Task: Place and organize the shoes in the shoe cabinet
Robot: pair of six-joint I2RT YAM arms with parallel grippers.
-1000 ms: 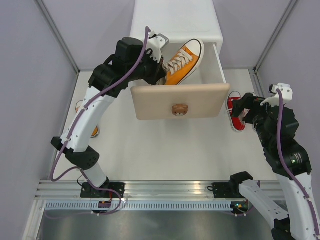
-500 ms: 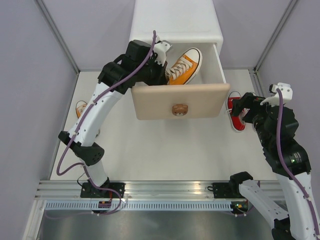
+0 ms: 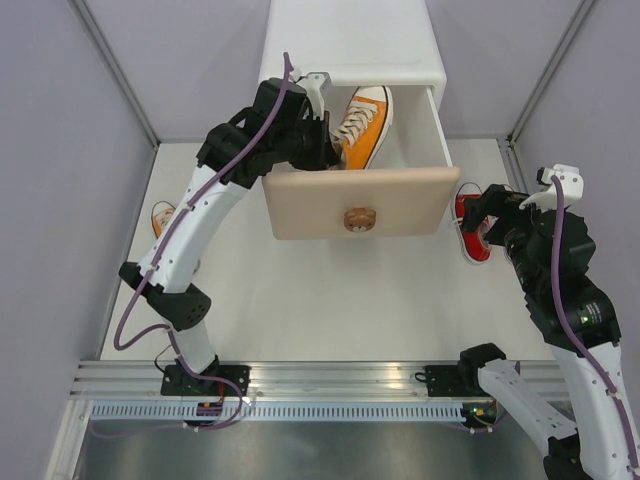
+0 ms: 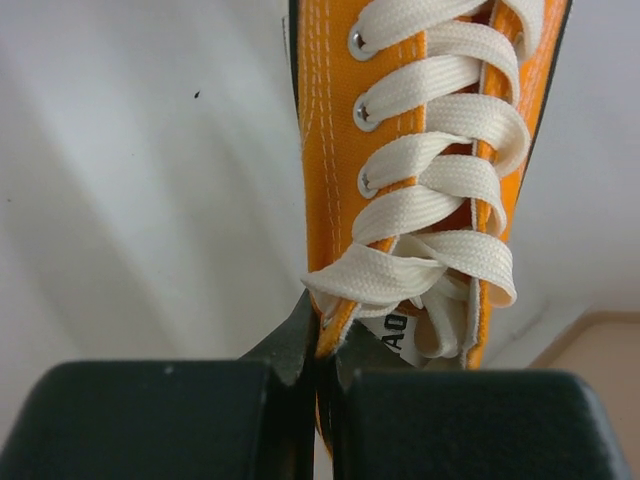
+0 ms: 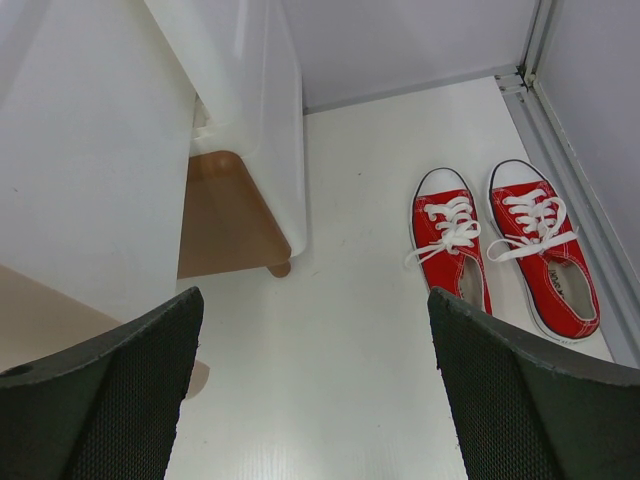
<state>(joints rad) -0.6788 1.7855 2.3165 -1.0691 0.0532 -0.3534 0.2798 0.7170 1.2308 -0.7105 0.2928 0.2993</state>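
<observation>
The left gripper [image 4: 322,345] is closed tight, its two dark jaws nearly meeting on the thin canvas edge of an orange shoe [image 4: 420,150] beside the topmost eyelets, at the shoe's opening. In the left wrist view the shoe's long axis runs from the gripper at the bottom of the frame straight up, with the white laces crossing toward the toe, which is out of frame. A white tag [image 4: 400,332] under the lowest lace loop carries dark letters, but they are partly covered and cannot be read whole. From above, the left gripper [image 3: 322,150] holds the orange shoe [image 3: 362,122] inside the pulled-out upper drawer [image 3: 432,125] of the shoe cabinet [image 3: 350,40]. The heel end is at the gripper and the white toe cap points to the upper right, toward the cabinet body. Whether the sole touches the drawer floor cannot be told. The drawer's beige front [image 3: 300,205] bears a bear-shaped knob [image 3: 358,218]. A second orange shoe [image 3: 162,215] lies on the surface [image 3: 330,290] at the left, partly behind the arm. The right gripper [image 5: 312,330] is spread wide and holds nothing, above the surface beside the cabinet's brown lower front [image 5: 225,215]. Two red shoes [image 5: 450,245] sit side by side at the right of that frame, toes toward the top.
</observation>
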